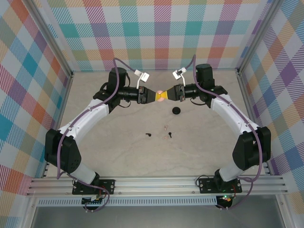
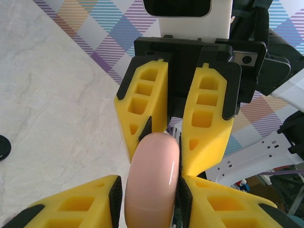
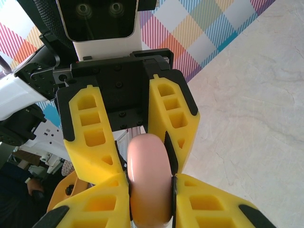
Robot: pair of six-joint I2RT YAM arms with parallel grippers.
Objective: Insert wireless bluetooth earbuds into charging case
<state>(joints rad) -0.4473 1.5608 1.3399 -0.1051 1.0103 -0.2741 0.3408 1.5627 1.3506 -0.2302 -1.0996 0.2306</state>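
A round pale pink charging case [image 1: 161, 95] hangs edge-on in the air between both grippers, above the far middle of the table. My right gripper [image 1: 165, 96] is shut on it; its pads [image 3: 173, 190] press both flat faces of the case [image 3: 148, 180]. My left gripper [image 1: 158, 96] faces it from the other side, its jaws standing round the case [image 2: 152, 180] with a thin gap at one pad [image 2: 116, 199]. Small earbuds lie on the table nearer the arms' bases: two black ones [image 1: 148, 135] and pale ones [image 1: 166, 127] [image 1: 167, 137].
A round black case [image 1: 177, 110] lies closed on the table below the grippers, its edge showing at the left of the left wrist view [image 2: 2, 147]. Checked walls [image 1: 156, 33] enclose the marbled table [image 1: 118, 152] on three sides.
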